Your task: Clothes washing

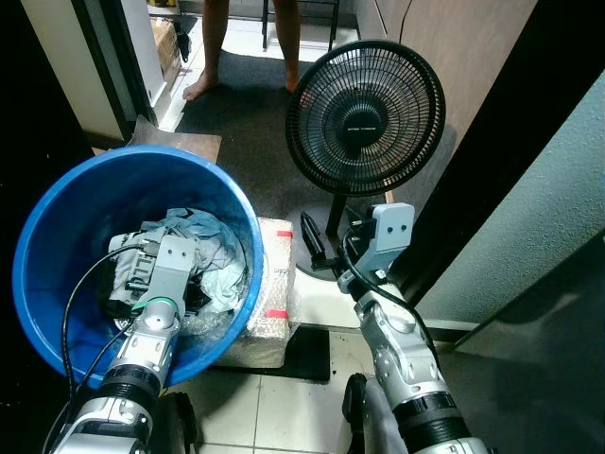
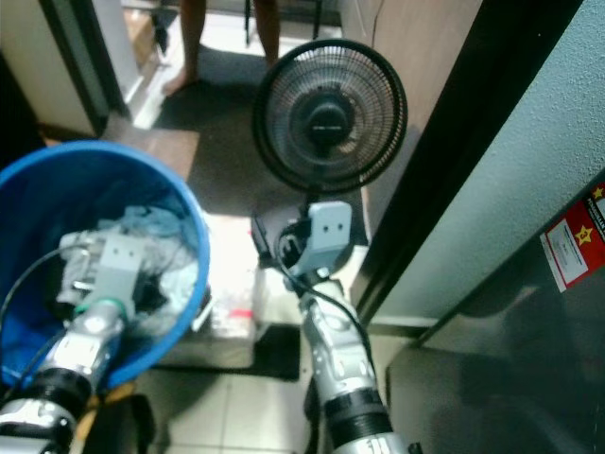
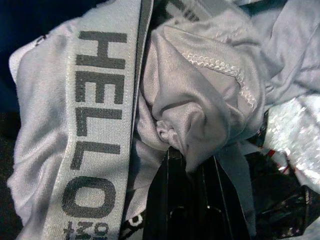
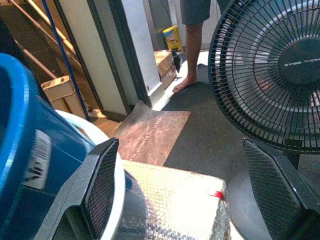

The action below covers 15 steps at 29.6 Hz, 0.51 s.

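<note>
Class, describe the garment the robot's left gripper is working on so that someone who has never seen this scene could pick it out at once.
Start at the big blue bucket on the robot's left, beside the black fan. Inside it lies a heap of pale clothes, where the left gripper has its fingers shut on a fold of grey garment. Its wide waistband with dark block letters reading HELLO sets it apart.
</note>
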{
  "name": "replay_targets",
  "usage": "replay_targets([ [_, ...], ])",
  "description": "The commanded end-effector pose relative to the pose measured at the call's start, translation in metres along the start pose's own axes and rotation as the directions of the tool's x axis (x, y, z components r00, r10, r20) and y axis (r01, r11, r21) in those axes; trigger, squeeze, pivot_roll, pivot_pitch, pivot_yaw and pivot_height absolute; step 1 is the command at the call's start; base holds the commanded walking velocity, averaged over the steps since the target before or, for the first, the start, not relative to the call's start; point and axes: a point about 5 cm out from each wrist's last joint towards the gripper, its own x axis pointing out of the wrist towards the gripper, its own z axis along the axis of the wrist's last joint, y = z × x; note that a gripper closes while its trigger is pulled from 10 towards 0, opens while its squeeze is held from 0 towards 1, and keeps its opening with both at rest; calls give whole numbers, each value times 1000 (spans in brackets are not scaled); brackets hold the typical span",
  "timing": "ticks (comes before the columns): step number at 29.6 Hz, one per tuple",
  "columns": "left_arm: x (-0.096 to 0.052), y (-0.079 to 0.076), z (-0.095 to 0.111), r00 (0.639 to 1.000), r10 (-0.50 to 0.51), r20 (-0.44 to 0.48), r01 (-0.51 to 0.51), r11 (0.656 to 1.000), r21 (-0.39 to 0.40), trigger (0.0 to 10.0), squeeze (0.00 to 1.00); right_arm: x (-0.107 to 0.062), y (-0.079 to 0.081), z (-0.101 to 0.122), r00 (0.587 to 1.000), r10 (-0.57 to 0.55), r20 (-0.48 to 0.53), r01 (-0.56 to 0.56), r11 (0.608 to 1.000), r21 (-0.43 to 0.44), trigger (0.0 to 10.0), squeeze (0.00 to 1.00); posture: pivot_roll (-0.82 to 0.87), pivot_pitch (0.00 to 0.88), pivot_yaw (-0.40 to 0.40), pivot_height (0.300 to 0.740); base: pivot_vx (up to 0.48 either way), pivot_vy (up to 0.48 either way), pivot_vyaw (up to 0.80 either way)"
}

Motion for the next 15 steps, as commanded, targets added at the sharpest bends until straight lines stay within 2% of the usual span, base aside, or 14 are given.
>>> replay_targets([
  [1,-3,-8,-4,999,-39,-13,38,999,-26,0,0,0,1,-2,1000,0,-6,0,1000,-1,10000,0,87,190,-36,473,0,0,0],
  [2,-3,-8,-4,999,-39,-13,38,999,-26,0,0,0,1,-2,1000,0,-6,0,1000,-1,10000,0,87,190,-36,473,0,0,0],
  [3,-5,-13,6,998,-67,13,68,994,-82,0,0,0,1,-2,1000,0,-5,0,1000,-1,10000,0,88,190,-37,473,0,0,0],
  [6,-6,-16,12,996,-86,31,89,989,-121,0,0,0,1,-2,1000,0,-5,0,1000,-1,10000,0,88,190,-36,473,0,0,0],
  [7,-12,-23,34,985,-131,112,151,969,-196,1098,0,0,1,-2,1000,-1,-3,1,1000,0,10000,0,90,191,-35,473,0,0,0],
  [8,-22,-29,62,959,-178,220,234,937,-261,10000,0,0,1,-2,1000,-1,-2,1,1000,0,10000,0,92,192,-34,473,0,0,0],
  [10,-39,-34,97,902,-229,365,348,886,-305,10000,0,0,1,-2,1000,-2,-1,2,1000,1,10000,0,93,193,-32,473,0,0,0],
  [11,-39,-34,97,902,-229,365,348,886,-305,10000,0,0,1,-2,1000,-2,-1,2,1000,1,10000,0,93,193,-32,473,0,0,0],
  [13,-52,-33,118,858,-250,449,412,858,-308,10000,0,0,2,-2,1000,-2,0,2,1000,3,10000,0,96,192,-31,473,0,0,0],
  [15,-52,-33,118,858,-250,449,412,858,-308,10000,0,0,2,-2,1000,-2,0,2,1000,3,10000,0,96,192,-31,473,0,0,0],
])
